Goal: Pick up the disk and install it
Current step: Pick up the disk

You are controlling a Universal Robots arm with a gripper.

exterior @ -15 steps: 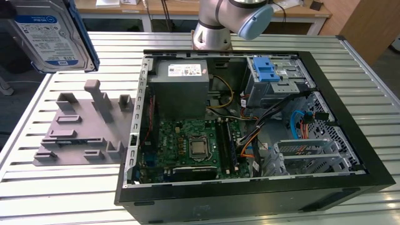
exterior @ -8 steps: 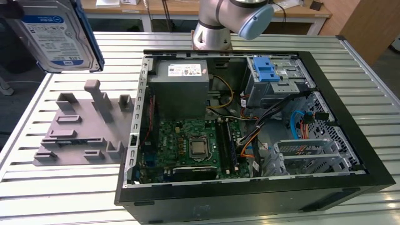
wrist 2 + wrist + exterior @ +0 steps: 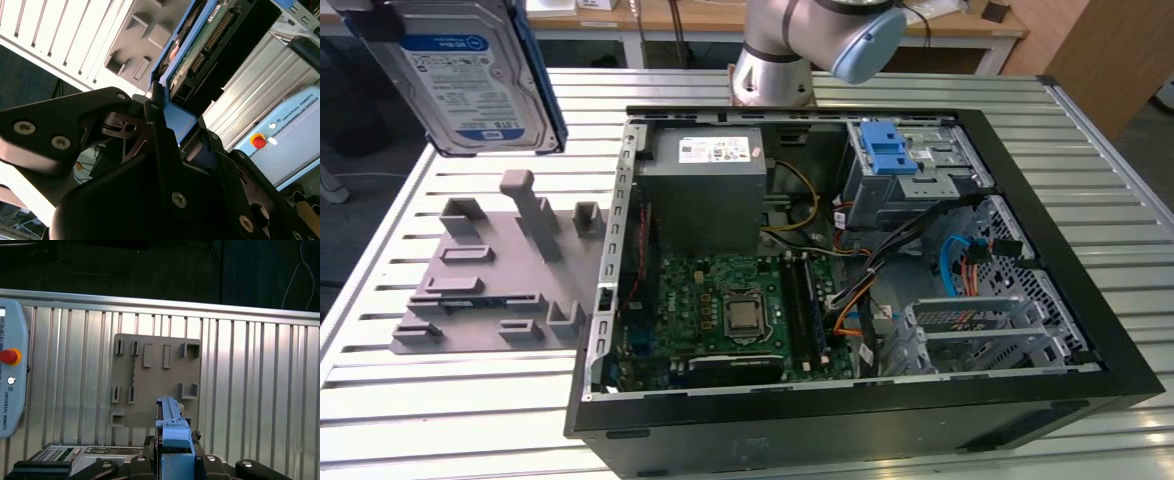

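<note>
- I've got the disk (image 3: 474, 80) up in the air at the exterior view's left, well above the slatted table (image 3: 454, 420). It hangs roughly upright with its label facing the camera.
- In the second wrist view the gripper (image 3: 176, 124) is clamped on the disk's blue bracket. The pads are mostly hidden, so it looks like a firm pinch, but I can't swear to the exact contact.
- Under the disk lies the grey fixture plate (image 3: 494, 270), just beside the open computer case (image 3: 1107, 330).
- The drive cage (image 3: 907, 170) with its blue latch sits in the case's far corner, well apart from the disk.
</note>
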